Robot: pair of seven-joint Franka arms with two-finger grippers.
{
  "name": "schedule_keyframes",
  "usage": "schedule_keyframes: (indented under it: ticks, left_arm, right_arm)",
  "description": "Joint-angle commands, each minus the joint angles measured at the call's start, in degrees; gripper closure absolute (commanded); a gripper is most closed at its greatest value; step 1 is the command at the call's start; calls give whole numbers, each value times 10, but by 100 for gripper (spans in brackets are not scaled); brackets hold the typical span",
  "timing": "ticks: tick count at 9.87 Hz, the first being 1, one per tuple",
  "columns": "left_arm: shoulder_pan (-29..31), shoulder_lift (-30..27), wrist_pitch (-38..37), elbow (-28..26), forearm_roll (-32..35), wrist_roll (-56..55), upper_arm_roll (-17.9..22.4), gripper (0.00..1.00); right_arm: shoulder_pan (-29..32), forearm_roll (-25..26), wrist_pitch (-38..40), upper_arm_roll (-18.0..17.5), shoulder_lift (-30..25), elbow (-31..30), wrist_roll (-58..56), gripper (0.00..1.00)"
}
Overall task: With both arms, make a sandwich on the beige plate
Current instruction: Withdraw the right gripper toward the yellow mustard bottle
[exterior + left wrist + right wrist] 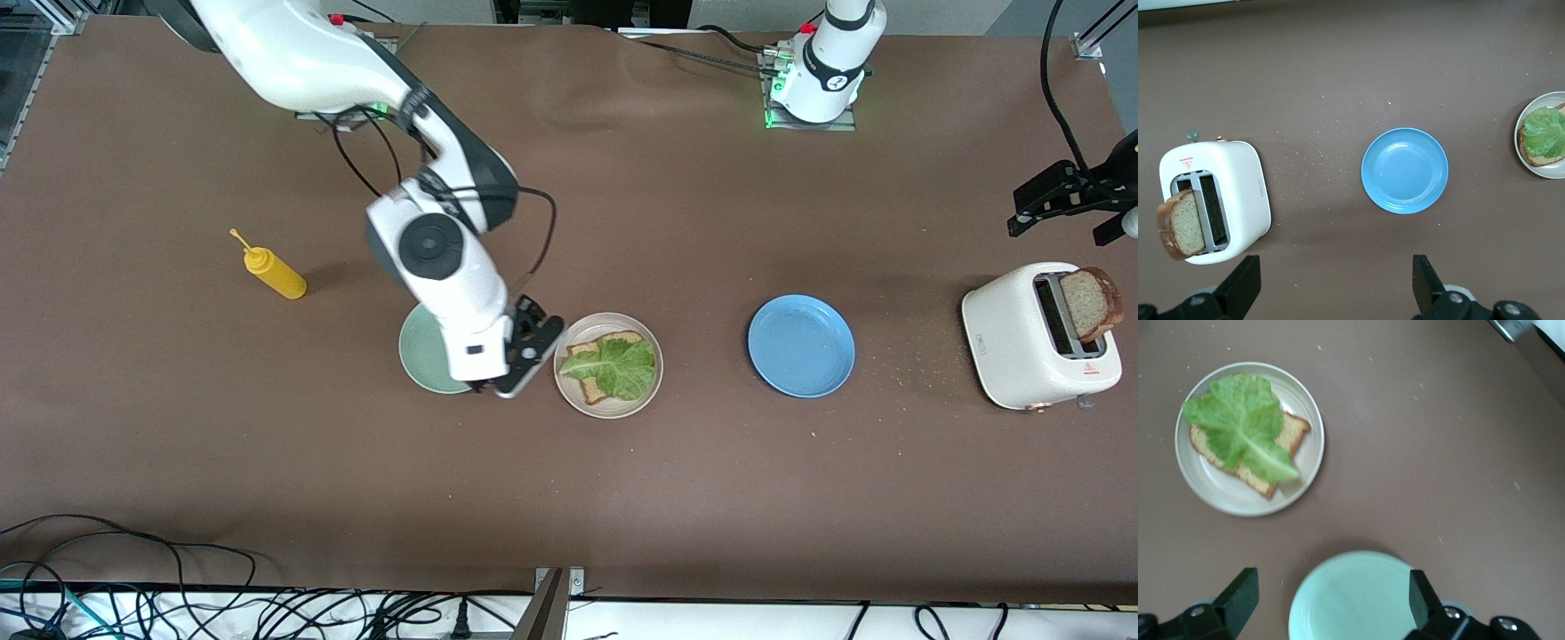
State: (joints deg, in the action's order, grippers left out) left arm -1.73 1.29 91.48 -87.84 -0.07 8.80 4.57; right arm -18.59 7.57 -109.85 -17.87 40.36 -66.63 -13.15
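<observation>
On the beige plate a bread slice lies under lettuce; at its nine o'clock the right pincer hangs wide and empty over the mint plate; the left pincer, wide, hovers above the toaster holding the second slice; a skewed pinch could tear it.

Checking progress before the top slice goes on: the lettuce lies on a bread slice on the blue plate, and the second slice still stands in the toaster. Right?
Not quite. The lettuce lies on the bread slice on the beige plate, as the front view shows; the blue plate holds nothing. The second slice does stand in the toaster.
</observation>
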Motion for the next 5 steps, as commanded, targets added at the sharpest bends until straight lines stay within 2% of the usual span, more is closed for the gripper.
schedule_keyframes:
  ticks: [1, 3, 5]
  left_arm:
    - [2, 6, -12, 16, -6, 10, 1, 0]
    - [2, 6, -12, 16, -6, 10, 1, 0]
    - [2, 6, -12, 16, -6, 10, 1, 0]
  right_arm:
    - [75, -60, 122, 1, -83, -23, 7, 0]
    - [160, -74, 208, 6, -117, -20, 2, 0]
    - [234, -66, 305, 8, -148, -20, -11, 0]
